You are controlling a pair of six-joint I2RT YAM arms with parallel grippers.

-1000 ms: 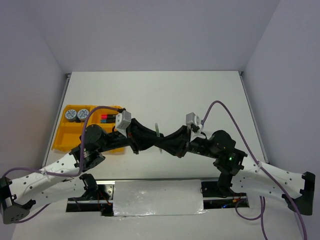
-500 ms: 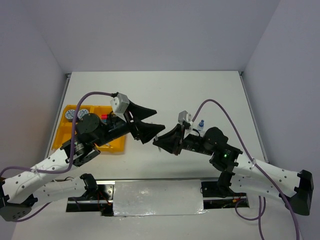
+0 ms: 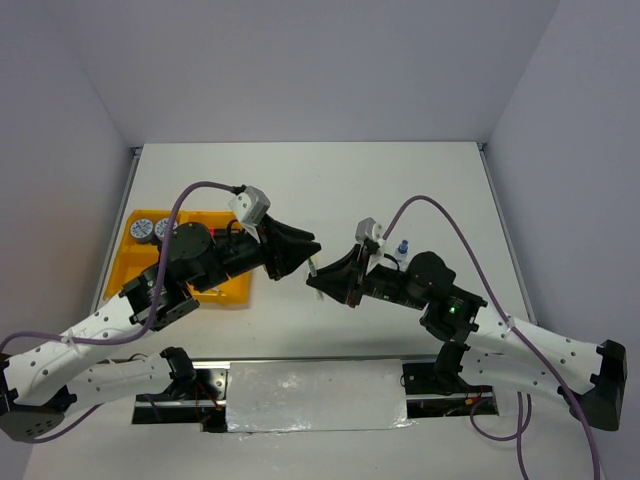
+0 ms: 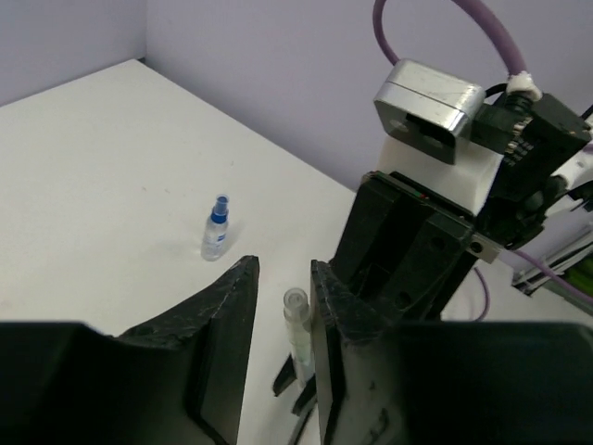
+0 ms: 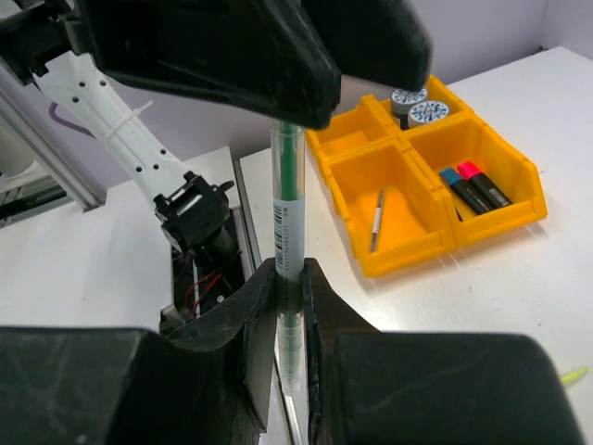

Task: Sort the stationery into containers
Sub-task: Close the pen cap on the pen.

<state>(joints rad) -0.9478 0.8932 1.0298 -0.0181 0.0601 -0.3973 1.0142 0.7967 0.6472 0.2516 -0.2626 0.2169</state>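
The right gripper [image 5: 289, 273] is clamped narrowly on a pen [image 5: 287, 213], its matte black, grainy fingers [image 5: 243, 320] pressed against the barrel from both sides so that the pen stands up straight between them. The pen is a slim, clear plastic tube with a green core and a white printed label wrapped around its middle. Its upper end reaches into the left gripper [image 4: 283, 278], whose blunt, wedge-shaped black jaws stand partly apart. The rounded, translucent pen tip sits in that gap close beside one jaw, with open space on the other side, so the left jaws are not gripping it. From above, the two grippers meet nose to nose over the middle of the smooth white table [image 4: 93, 185], with the pen held between them above the surface. Behind the right arm, a small clear spray bottle [image 4: 216, 230] with a blue cap stands upright on the table, well apart from the pen. On the left side lies the glossy yellow-orange plastic tray [image 5: 412, 255], boxy and split into four rectangular compartments. Two round tins [image 5: 419, 107] with blue-and-white patterned lids sit in one far compartment. Two black markers [image 5: 473, 185], one blue-capped and one pink-capped, lie side by side in another, and a thin pale stick pen [image 5: 376, 218] lies alone in a third.
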